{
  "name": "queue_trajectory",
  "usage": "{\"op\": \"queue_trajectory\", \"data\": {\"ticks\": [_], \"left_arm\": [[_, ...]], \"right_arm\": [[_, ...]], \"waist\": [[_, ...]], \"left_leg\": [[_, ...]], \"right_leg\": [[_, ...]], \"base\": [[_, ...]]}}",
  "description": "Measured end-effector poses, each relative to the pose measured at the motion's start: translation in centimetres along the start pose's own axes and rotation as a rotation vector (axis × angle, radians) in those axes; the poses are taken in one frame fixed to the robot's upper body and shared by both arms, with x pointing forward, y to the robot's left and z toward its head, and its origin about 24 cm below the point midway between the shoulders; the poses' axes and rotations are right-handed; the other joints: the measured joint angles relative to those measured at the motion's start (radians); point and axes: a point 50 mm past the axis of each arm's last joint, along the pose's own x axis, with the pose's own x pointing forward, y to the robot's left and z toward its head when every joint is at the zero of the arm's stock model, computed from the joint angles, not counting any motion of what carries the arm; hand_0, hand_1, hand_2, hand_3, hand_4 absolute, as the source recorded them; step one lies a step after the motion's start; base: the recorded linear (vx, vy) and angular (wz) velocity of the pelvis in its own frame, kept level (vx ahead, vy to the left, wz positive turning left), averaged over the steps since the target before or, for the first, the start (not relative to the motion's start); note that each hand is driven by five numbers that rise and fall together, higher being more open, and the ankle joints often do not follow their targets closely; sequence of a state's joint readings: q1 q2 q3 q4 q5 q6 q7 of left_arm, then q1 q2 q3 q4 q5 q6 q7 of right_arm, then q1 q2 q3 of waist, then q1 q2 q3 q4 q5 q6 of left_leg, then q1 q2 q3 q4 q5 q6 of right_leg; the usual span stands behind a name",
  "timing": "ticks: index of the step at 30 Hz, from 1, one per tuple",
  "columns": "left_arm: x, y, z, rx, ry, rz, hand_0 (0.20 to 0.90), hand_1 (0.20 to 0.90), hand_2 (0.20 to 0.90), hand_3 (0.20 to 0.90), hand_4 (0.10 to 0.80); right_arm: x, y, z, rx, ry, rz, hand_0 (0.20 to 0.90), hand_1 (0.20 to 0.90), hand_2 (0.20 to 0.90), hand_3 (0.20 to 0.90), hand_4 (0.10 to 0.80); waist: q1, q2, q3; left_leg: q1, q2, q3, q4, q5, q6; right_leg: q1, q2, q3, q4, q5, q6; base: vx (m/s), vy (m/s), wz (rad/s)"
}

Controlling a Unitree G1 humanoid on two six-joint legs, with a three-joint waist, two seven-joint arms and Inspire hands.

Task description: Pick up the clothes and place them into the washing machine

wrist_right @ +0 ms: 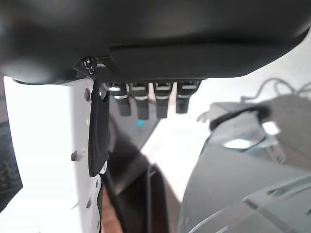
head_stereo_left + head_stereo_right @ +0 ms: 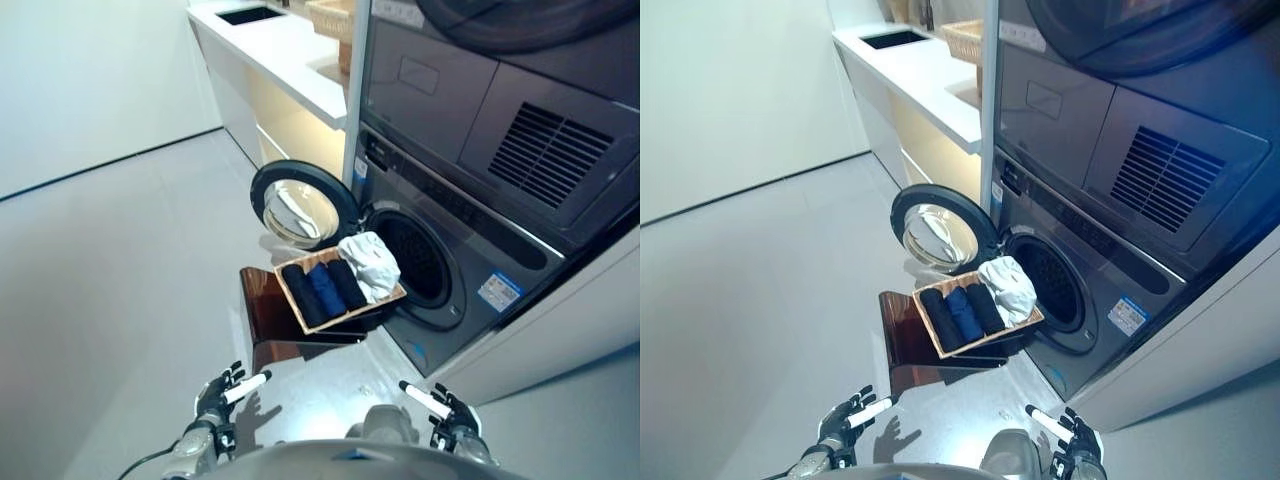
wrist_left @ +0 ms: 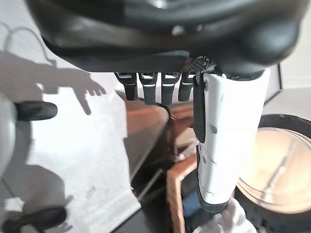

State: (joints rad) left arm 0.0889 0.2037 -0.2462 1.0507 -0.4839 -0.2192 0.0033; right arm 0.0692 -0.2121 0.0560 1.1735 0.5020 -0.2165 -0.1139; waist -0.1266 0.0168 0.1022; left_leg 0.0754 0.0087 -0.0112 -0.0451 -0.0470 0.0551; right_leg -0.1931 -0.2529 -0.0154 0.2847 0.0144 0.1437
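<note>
In front of a front-loading washing machine (image 2: pixel 450 250) with its round door (image 2: pixel 300 205) swung wide open, a shallow wooden tray (image 2: pixel 340 287) of clothes sits on a brown stool (image 2: pixel 275 315), just beside the dark drum opening (image 2: pixel 415 255). Three rolled dark garments (image 2: pixel 322 288), two near-black with a blue one between them, lie side by side in the tray, and a crumpled white garment (image 2: pixel 370 265) fills the end nearest the drum. The glass of the door reflects a pale shape. A dryer (image 2: pixel 500 90) is stacked above the washer, and a white counter (image 2: pixel 275 50) with a sink (image 2: pixel 248 14) and a wicker basket (image 2: pixel 330 17) runs along the wall beyond. The robot's left hand (image 2: pixel 225 390) and right hand (image 2: pixel 445 408) hang low at the near edge of the scene, well apart from the tray, both empty with fingers straight and spread, white-covered thumbs standing out. None of the clothes is inside the drum
</note>
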Motion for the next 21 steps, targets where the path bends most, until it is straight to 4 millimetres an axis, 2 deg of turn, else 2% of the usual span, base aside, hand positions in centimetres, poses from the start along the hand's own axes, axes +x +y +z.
{"op": "queue_trajectory", "data": {"ticks": [1,2,3,5,6,10,12,14,16,21], "left_arm": [[0.0,0.4,0.0,0.004,-0.001,0.008,0.900,0.900,0.900,0.900,0.800],[-0.1,0.6,0.0,0.005,-0.001,0.015,0.900,0.900,0.900,0.900,0.800],[-0.1,1.0,-0.1,-0.001,0.008,0.032,0.900,0.900,0.900,0.900,0.800],[-0.1,0.0,-0.4,-0.020,0.014,0.010,0.900,0.900,0.900,0.900,0.800],[-0.3,-0.9,-1.1,-0.039,0.028,-0.009,0.900,0.900,0.900,0.900,0.800],[-0.4,-1.6,-1.3,-0.054,0.029,-0.022,0.900,0.900,0.900,0.900,0.800],[-0.3,-1.4,-1.2,-0.056,0.024,-0.017,0.900,0.900,0.900,0.900,0.800],[-0.3,-1.1,-1.1,-0.081,0.022,0.000,0.900,0.900,0.900,0.900,0.800],[-0.2,-0.8,-1.0,-0.093,0.023,0.020,0.900,0.900,0.900,0.900,0.800],[0.0,-0.9,-0.5,-0.109,0.011,0.024,0.900,0.900,0.900,0.900,0.800]], "right_arm": [[0.0,-0.1,-0.2,0.011,0.005,-0.006,0.900,0.900,0.900,0.900,0.800],[-0.1,-0.1,-0.3,0.014,0.009,-0.007,0.900,0.900,0.900,0.900,0.800],[-0.1,-0.2,-0.5,0.020,0.021,-0.016,0.900,0.900,0.900,0.900,0.800],[0.0,-1.0,-0.2,0.027,0.014,-0.053,0.900,0.900,0.900,0.900,0.800],[0.1,-1.9,0.1,0.015,0.005,-0.075,0.900,0.900,0.900,0.900,0.800],[0.1,-1.9,0.4,0.005,-0.004,-0.068,0.900,0.900,0.900,0.900,0.800],[0.2,-1.8,0.5,0.000,-0.006,-0.062,0.900,0.900,0.900,0.900,0.800],[0.1,-1.6,0.3,-0.010,-0.001,-0.055,0.900,0.900,0.900,0.900,0.800],[0.2,-1.2,0.5,-0.028,-0.006,-0.039,0.900,0.900,0.900,0.900,0.800],[0.5,-0.5,1.7,-0.030,-0.035,-0.020,0.900,0.900,0.900,0.900,0.800]], "waist": [[-0.008,-0.010,-0.002],[-0.012,-0.025,0.000],[-0.025,-0.044,0.002],[-0.029,-0.044,0.006],[-0.028,-0.025,-0.001],[-0.033,-0.023,-0.017],[-0.034,-0.025,-0.021],[-0.036,-0.025,-0.024],[-0.039,-0.024,-0.027],[-0.048,0.013,-0.044]], "left_leg": [[-0.012,0.002,-0.014,-0.003,0.005,-0.008],[-0.010,0.000,-0.017,-0.013,0.015,-0.024],[0.006,0.001,-0.032,-0.042,0.035,-0.057],[-0.002,0.001,-0.024,0.063,-0.008,-0.062],[0.009,0.010,-0.014,0.091,-0.062,-0.076],[0.073,0.041,-0.026,0.004,-0.047,-0.077],[0.093,0.063,-0.038,-0.023,-0.038,-0.091],[0.101,0.084,-0.059,-0.034,-0.039,-0.098],[0.098,0.100,-0.067,-0.034,-0.044,-0.105],[0.069,0.145,-0.106,-0.034,-0.049,-0.128]], "right_leg": [[0.034,0.010,-0.001,-0.128,-0.002,0.011],[0.065,0.008,0.000,-0.213,-0.019,0.035],[0.111,0.012,-0.001,-0.296,0.036,0.063],[0.121,0.015,-0.017,-0.295,0.063,0.055],[0.130,0.023,-0.034,-0.280,0.080,0.040],[0.153,0.058,-0.033,-0.272,0.081,0.027],[0.150,0.073,-0.044,-0.254,0.062,0.019],[0.151,0.089,-0.078,-0.234,0.035,0.012],[0.148,0.106,-0.080,-0.228,0.023,0.005],[0.129,0.142,-0.112,-0.200,-0.016,-0.016]], "base": [[0.159,-0.050,0.26],[0.209,-0.075,0.37],[0.180,-0.094,0.49],[0.174,-0.106,0.26],[0.126,-0.101,-0.09],[0.176,-0.150,-0.03],[0.161,-0.271,0.08],[0.128,-0.236,0.16],[0.062,-0.131,0.09],[0.046,-0.158,0.18]]}}
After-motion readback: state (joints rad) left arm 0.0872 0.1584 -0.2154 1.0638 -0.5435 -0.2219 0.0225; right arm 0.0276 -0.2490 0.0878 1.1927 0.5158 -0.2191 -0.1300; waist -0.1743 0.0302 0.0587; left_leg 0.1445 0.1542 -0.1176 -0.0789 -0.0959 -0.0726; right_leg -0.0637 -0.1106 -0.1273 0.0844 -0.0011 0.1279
